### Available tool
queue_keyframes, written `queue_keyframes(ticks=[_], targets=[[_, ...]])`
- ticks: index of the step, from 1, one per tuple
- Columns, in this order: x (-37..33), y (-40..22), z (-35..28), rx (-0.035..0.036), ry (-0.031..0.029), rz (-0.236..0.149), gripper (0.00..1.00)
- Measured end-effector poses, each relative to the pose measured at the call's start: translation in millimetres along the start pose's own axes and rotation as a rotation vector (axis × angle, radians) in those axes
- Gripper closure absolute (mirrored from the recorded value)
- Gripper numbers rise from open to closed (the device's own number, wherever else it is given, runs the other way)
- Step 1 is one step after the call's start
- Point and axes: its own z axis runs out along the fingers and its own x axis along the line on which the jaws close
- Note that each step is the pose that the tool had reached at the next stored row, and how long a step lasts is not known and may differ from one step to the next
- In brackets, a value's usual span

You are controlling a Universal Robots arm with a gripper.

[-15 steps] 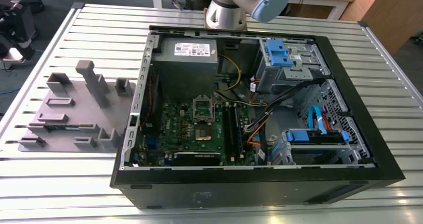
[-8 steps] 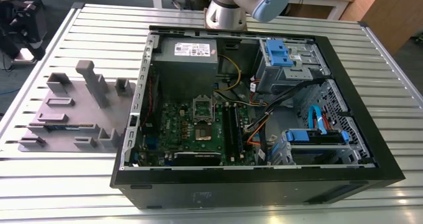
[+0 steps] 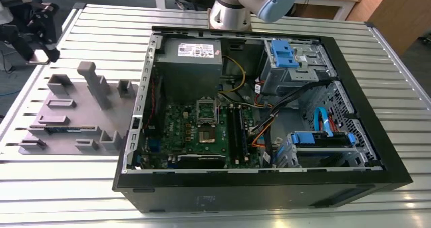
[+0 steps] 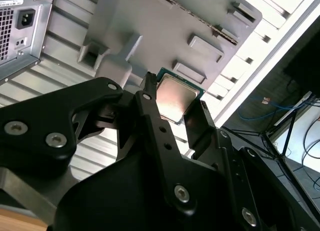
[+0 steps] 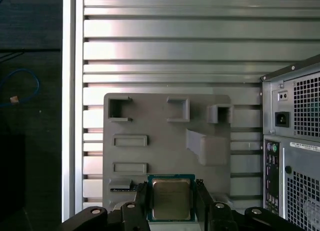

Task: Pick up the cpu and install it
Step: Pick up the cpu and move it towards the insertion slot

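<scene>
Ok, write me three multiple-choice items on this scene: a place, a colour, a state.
1. Where is the cpu? A in the motherboard socket; B held in the gripper; C on the power supply.
2. What colour are the drive brackets? A red; B yellow; C blue.
3. How is the computer case? A side open; B side panel on; C wrapped in film.
Answers: 1 B, both wrist views show it gripped; 2 C, they are blue plastic; 3 A, the motherboard shows inside.
</scene>
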Motion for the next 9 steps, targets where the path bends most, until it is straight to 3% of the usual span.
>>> queue_keyframes(ticks=[9], targets=[[-27.9,0.6,0.9,0.0000,0.0006,0.000,0.53]])
